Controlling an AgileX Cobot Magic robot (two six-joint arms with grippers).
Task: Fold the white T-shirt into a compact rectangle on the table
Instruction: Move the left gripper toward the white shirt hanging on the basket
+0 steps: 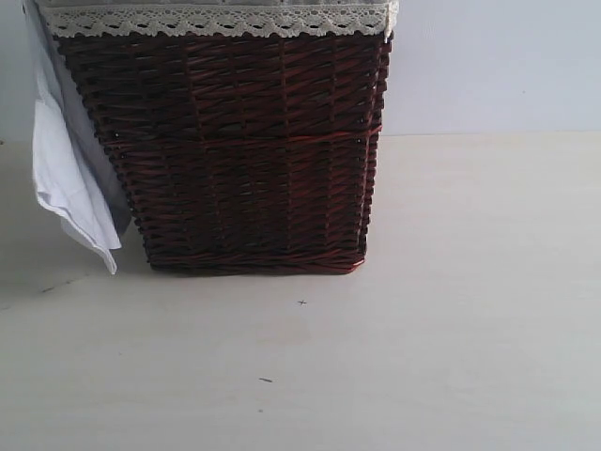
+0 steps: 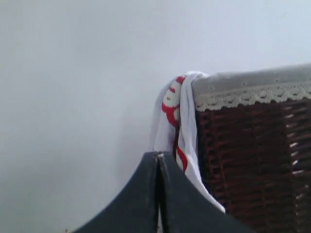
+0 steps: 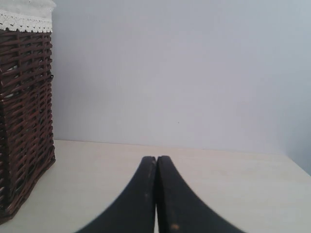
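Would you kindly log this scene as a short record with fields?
table: pale cream, few dark specks
basket: brown wicker, lace liner, standing on table
T-shirt: white, draped over basket rim, hanging down its outside, not yet folded
left gripper: shut, empty, facing T-shirt
right gripper: shut, empty, beside basket

Exterior camera: low, close, squarely facing the wicker basket (image 1: 235,150) on the surface (image 1: 394,366). Left wrist camera looks past the left tool (image 2: 158,154) at the basket corner bearing the white T-shirt (image 2: 188,131). Right wrist camera, past the right tool (image 3: 156,158), shows its other side.
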